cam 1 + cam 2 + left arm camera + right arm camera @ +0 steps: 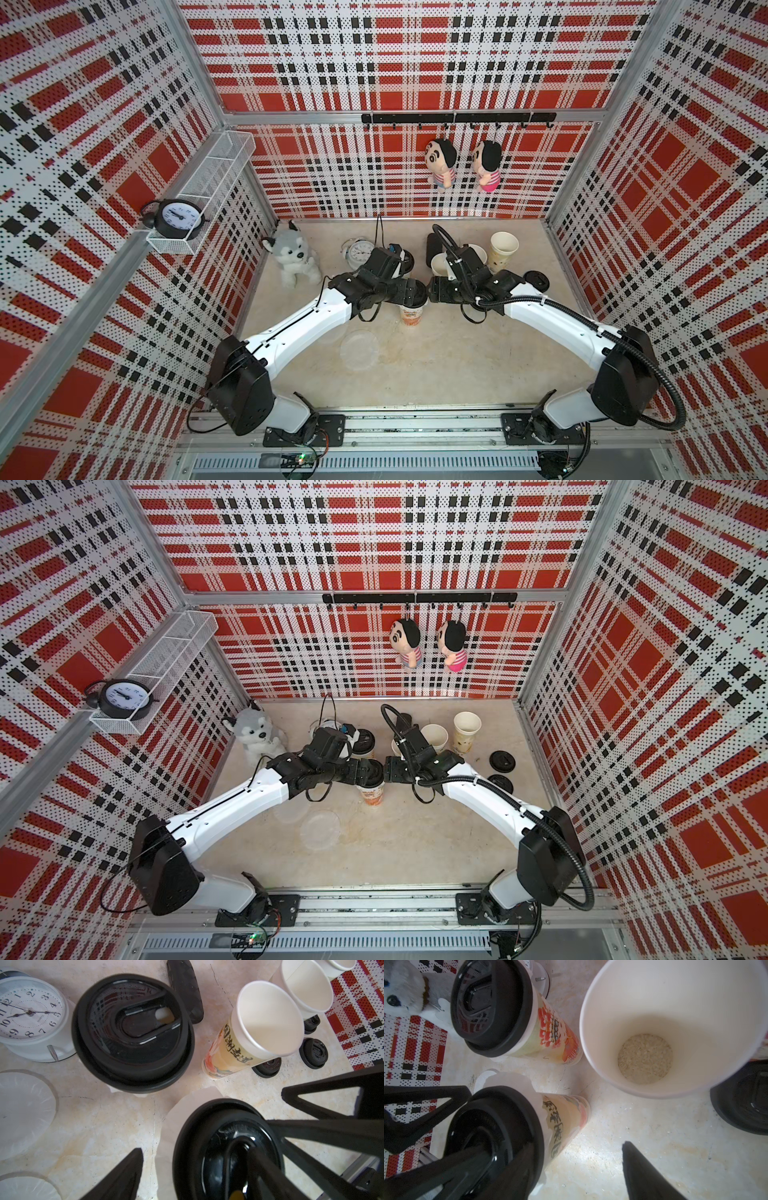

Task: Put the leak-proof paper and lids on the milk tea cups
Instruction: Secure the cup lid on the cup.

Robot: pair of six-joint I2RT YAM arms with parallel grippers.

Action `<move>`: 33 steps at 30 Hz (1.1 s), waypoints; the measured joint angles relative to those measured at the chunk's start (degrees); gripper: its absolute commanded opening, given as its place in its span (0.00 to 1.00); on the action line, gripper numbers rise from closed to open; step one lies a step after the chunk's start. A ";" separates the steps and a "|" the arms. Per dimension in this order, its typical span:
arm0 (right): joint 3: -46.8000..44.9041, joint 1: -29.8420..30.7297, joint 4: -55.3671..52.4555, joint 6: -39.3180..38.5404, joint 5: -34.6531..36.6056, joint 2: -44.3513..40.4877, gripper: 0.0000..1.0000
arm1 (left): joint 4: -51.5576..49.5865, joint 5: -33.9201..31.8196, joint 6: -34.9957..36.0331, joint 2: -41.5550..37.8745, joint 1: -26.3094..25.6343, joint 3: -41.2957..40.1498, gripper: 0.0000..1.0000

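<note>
The lidded centre cup point(412, 316) stands beneath both wrists, so in both top views its lid shows only in part, above its printed wall. Its black lid point(203, 1126) is plainest from the wrist cameras. A ruffled edge of leak-proof paper point(178, 1109) pokes out from under that lid; how far round it runs cannot be told. The left gripper point(199, 1147) is spread wide and holds nothing. One finger point(124, 1176) hangs clear beside the cup and the other crosses above the lid, whether touching it is unclear. The right gripper point(577, 1145) is likewise parted and empty, its outer finger point(643, 1174) well clear of the cup wall and its other over the lid. Beyond the centre cup, toward the back wall, a second lidded cup point(556, 1039) is partly masked by the left arm in the top views; paper peeks from under its lid too. Beyond and to the robot's right of the centre cup stand the open cups point(504, 248). The nearest open cup point(675, 1022) is cut off by the frame edge, with pale grains at its bottom. On the robot's side of the centre cup, loose paper sheets point(320, 829) lie on the table point(436, 374), faint against its pale top, one partly under the left arm.
</note>
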 measured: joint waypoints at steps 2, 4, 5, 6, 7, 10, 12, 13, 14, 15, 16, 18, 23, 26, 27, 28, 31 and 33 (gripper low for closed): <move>-1.86 0.02 2.29 0.83 -0.11 -0.76 0.69 | 0.09 0.00 -0.02 -0.04 0.00 -0.07 0.81; -3.50 0.15 4.33 1.73 -0.15 -1.22 0.69 | 0.26 0.00 -0.13 -0.24 0.00 -0.37 0.81; -4.17 0.24 5.22 2.12 -0.11 -1.36 0.68 | 0.39 -0.02 -0.17 -0.37 -0.02 -0.57 0.81; -4.68 0.35 5.90 2.49 -0.04 -1.51 0.68 | 0.50 -0.02 -0.22 -0.52 0.00 -0.74 0.81; -4.92 0.39 6.27 2.80 0.00 -1.66 0.68 | 0.57 -0.02 -0.26 -0.66 0.00 -0.90 0.81; -4.98 0.46 6.45 3.21 0.09 -2.14 0.69 | 0.70 -0.04 -0.39 -1.16 0.00 -1.40 0.81; -4.39 0.61 5.66 3.19 0.46 -2.19 0.69 | 0.85 -0.02 -0.44 -1.44 0.00 -1.73 0.81; -3.89 0.72 4.98 3.15 0.81 -2.10 0.69 | 0.98 0.00 -0.44 -1.57 0.00 -1.90 0.81; -3.21 0.83 4.28 3.06 1.22 -2.01 0.70 | 1.09 0.02 -0.44 -1.70 -0.02 -2.05 0.81; -2.45 0.90 3.28 2.95 1.60 -1.95 0.70 | 1.25 0.09 -0.46 -1.84 -0.07 -2.23 0.81; -1.57 0.98 1.73 2.71 2.01 -1.90 0.70 | 1.40 0.11 -0.50 -1.92 -0.11 -2.38 0.81; 0.17 1.16 -1.29 2.23 2.78 -1.84 0.70 | 1.70 0.26 -0.59 -2.10 -0.15 -2.71 0.81; 5.38 1.25 -6.19 0.63 4.42 -1.81 0.71 | 2.29 0.20 -0.59 -2.14 0.07 -2.99 0.81; 7.52 1.25 -6.64 -0.20 4.35 -1.86 0.71 | 2.64 0.20 -0.59 -2.14 0.13 -3.17 0.81; 7.78 1.25 -6.58 -0.37 4.11 -1.86 0.71 | 2.71 0.22 -0.59 -2.14 0.17 -3.19 0.81; 7.91 1.25 -6.51 -0.52 3.82 -1.86 0.71 | 2.75 0.24 -0.59 -2.14 0.20 -3.21 0.81; 7.91 1.25 -6.05 -0.92 2.67 -1.42 0.71 | 2.80 0.28 -0.57 -2.14 0.24 -3.21 0.81; 8.35 1.25 -5.53 -1.05 1.95 -0.24 0.71 | 2.80 0.31 -0.57 -2.14 0.24 -3.21 0.81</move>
